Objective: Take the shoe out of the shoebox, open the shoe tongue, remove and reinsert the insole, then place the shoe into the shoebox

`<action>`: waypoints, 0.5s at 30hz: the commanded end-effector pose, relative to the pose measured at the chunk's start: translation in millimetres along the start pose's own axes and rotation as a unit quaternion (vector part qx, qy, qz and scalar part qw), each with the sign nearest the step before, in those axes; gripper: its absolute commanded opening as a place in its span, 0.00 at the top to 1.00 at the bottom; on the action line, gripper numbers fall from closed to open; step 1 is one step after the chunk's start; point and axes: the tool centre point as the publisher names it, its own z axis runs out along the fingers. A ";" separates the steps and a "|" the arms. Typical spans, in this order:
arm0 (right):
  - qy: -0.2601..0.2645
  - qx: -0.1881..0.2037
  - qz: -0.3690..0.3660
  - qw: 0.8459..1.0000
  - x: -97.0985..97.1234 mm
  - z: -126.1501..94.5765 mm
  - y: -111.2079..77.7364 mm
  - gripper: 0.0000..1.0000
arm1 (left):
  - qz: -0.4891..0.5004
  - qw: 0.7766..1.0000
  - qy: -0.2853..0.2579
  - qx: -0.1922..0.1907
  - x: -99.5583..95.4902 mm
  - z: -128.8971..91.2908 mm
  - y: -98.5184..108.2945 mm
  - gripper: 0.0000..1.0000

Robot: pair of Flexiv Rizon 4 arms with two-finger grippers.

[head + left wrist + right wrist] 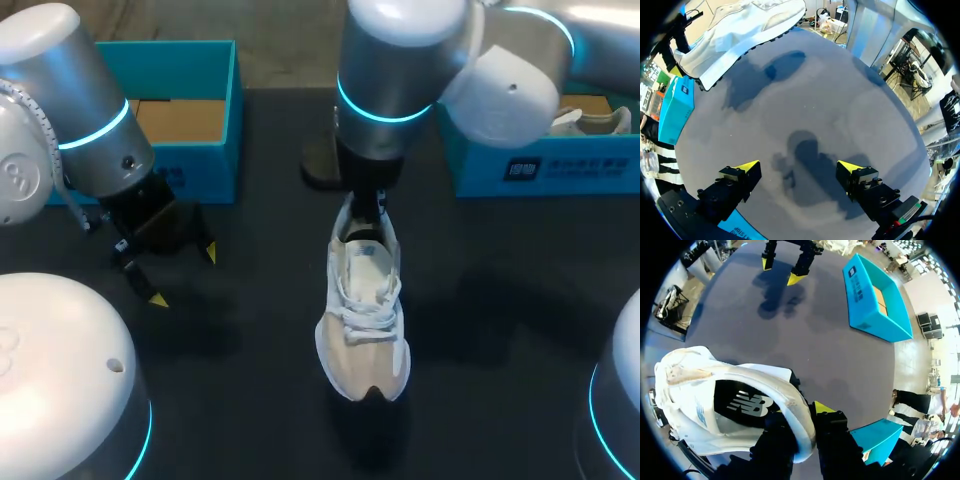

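One white shoe [368, 320], heel clamped in right hand [368, 208], left hand [184, 275] wide open, empty, two blue boxes on table [500, 330], left shoebox [205, 165], right shoebox [560, 172]

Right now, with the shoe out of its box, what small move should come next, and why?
Probably bring the open left gripper across to the shoe tongue. The right gripper pinches the white shoe at its heel collar and steadies it, so the left one, holding nothing, is free to pull the tongue open.
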 end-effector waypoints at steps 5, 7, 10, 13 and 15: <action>-0.004 0.043 0.006 0.999 -16.3 -6.8 -13.5 1.00 | -0.066 0.998 -0.011 -0.010 1.7 -18.2 7.5 0.00; -0.015 0.058 0.006 0.998 -25.2 -11.8 -20.8 1.00 | -0.106 0.994 -0.014 -0.018 2.3 -27.2 11.9 0.00; -0.022 0.066 0.015 0.997 -41.3 -17.5 -34.8 1.00 | -0.160 0.987 -0.015 -0.020 2.9 -37.3 18.5 0.00; -0.028 0.071 0.025 0.997 -55.5 -23.4 -48.0 1.00 | -0.213 0.977 -0.016 -0.022 4.8 -47.0 25.5 0.00; -0.030 0.072 0.034 0.996 -64.1 -25.5 -55.5 1.00 | -0.253 0.967 -0.016 -0.020 7.0 -53.0 30.1 0.00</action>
